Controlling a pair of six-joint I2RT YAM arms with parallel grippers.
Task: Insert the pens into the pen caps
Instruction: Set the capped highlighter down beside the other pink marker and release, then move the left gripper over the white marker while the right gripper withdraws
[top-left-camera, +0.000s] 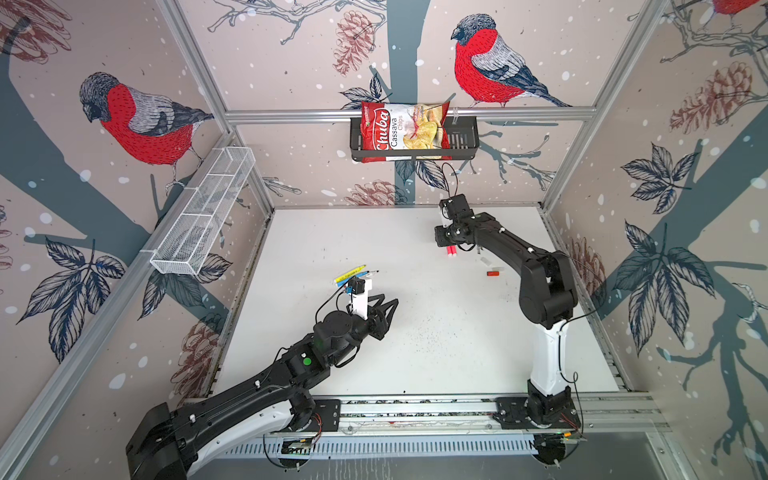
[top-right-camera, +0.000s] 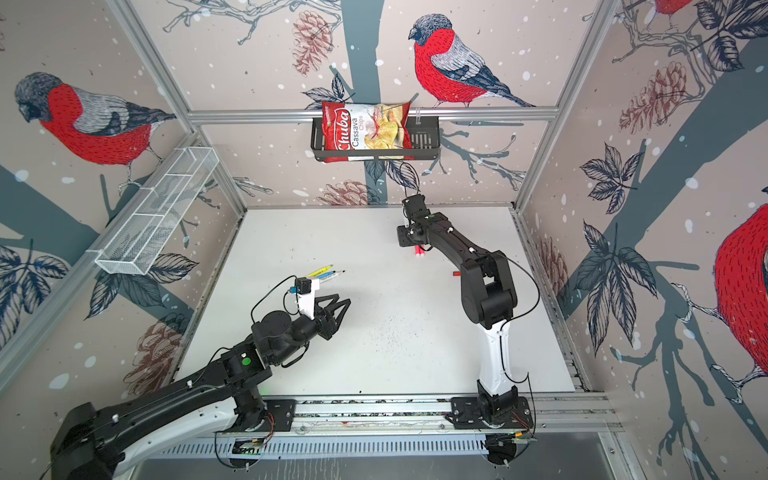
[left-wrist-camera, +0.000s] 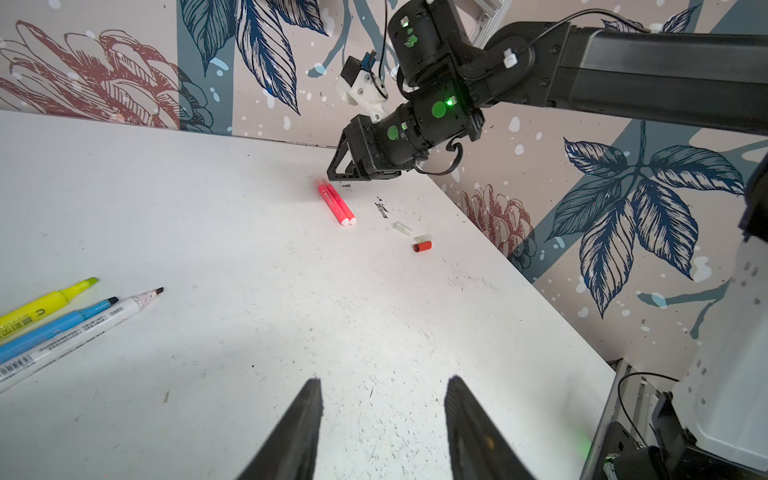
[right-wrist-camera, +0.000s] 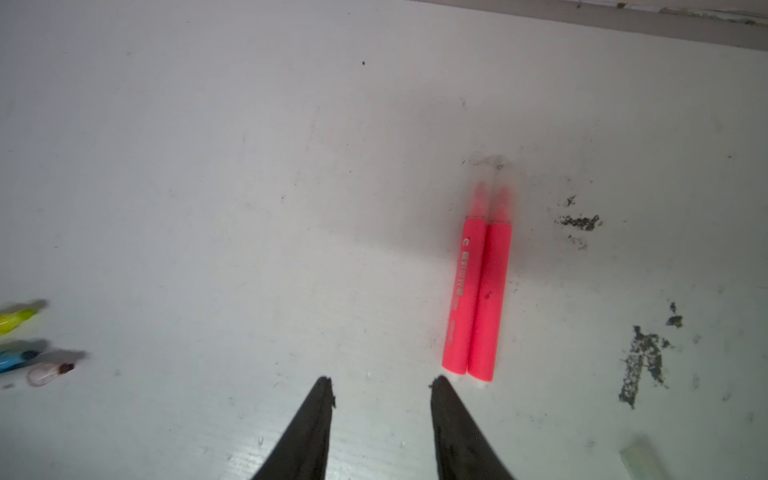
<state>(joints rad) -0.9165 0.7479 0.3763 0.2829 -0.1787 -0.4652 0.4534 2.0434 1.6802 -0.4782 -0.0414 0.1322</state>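
Observation:
Two neon pink pens (right-wrist-camera: 478, 291) lie side by side on the white table (top-left-camera: 415, 353), with translucent pen caps (right-wrist-camera: 494, 183) over their tips. My right gripper (right-wrist-camera: 381, 378) moves open and empty above them. A yellow pen (left-wrist-camera: 45, 301), a blue pen (left-wrist-camera: 54, 328) and a white pen (left-wrist-camera: 83, 332) lie uncapped together at the left. My left gripper (left-wrist-camera: 385, 379) hovers open and empty near them. A red cap (left-wrist-camera: 422, 247) and two clear caps (left-wrist-camera: 402, 228) lie loose to the right of the pink pens.
A chips bag (top-left-camera: 405, 129) sits in a black basket on the back wall. A white wire basket (top-left-camera: 203, 212) hangs on the left wall. Dark smudges (right-wrist-camera: 640, 365) mark the table by the pink pens.

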